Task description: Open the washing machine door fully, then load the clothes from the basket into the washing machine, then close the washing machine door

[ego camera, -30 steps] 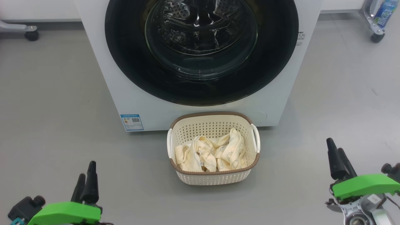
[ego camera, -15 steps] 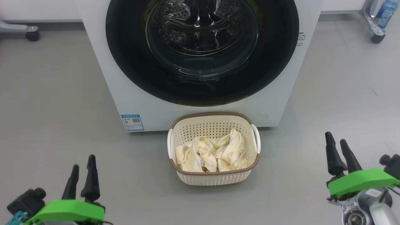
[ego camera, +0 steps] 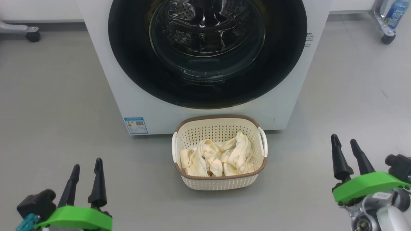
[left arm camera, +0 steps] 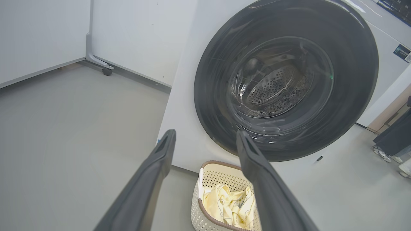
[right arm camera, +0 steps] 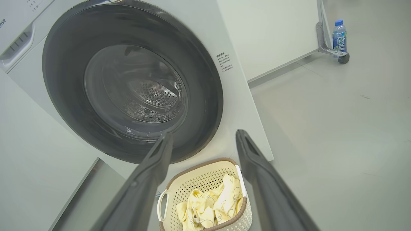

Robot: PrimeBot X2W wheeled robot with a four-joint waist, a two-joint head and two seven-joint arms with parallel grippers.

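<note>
The white washing machine (ego camera: 109, 83) stands ahead of me with its black-rimmed glass door (ego camera: 207, 51) flat against the front. The cream basket (ego camera: 220, 183) sits on the floor right below the door, holding pale yellow clothes (ego camera: 218, 157). My left gripper (ego camera: 87, 165) hovers open at the lower left, well left of the basket. Open too, my right gripper (ego camera: 344, 141) hangs at the lower right, apart from the basket. The left wrist view has the door (left arm camera: 285, 77), basket (left arm camera: 208, 211) and clothes (left arm camera: 229, 205); the right wrist view has the door (right arm camera: 128, 80), basket (right arm camera: 205, 179) and clothes (right arm camera: 212, 200).
Grey floor spreads on both sides of the machine. A wheeled frame foot with a drink bottle (ego camera: 395, 12) stands at the far right; the bottle (right arm camera: 339, 36) shows again from the right wrist. Another caster (ego camera: 32, 35) sits at the far left. White panels line the back.
Both grippers have shifted slightly: the left one rose and edged right, the right one rose and edged left. On each, the fingers still stand open. Machine, door and basket are unmoved.
</note>
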